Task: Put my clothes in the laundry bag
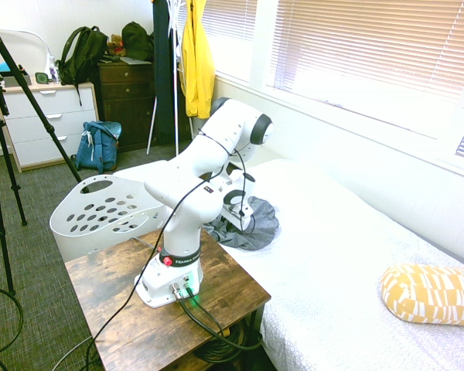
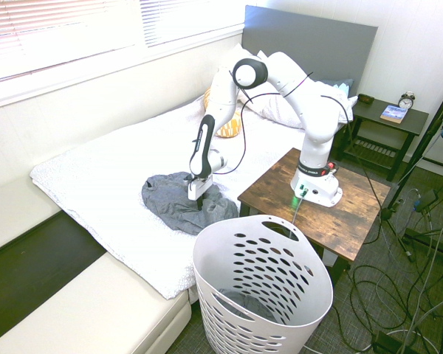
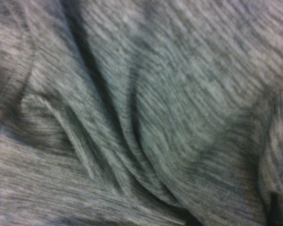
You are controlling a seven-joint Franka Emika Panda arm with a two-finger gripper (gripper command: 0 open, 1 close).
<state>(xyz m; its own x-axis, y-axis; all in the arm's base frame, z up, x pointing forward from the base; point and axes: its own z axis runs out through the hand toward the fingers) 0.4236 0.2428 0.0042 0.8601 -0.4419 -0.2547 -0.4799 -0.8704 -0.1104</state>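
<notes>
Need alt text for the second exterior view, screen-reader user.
A white Franka arm reaches down over a bed, its claw pressed into a crumpled dark-grey garment near the mattress edge. In front stands a white plastic laundry basket with oval holes and grey fabric inside. The arm is mounted on a wooden-topped table.

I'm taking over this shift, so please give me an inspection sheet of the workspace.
Surface: bed with a white cover, flat where bare.
Job's things: dark-grey garment bunched on the bed near its edge; white laundry basket stands on the floor beside the bed, grey fabric inside.
Clutter: nothing seen around the garment.
Gripper: down at the garment, fingers shut on the cloth, gripping it.
Cables: one loops along the arm; more lie on the floor.
Surroundings: yellow patterned pillow, blue backpack, wooden table.
</notes>
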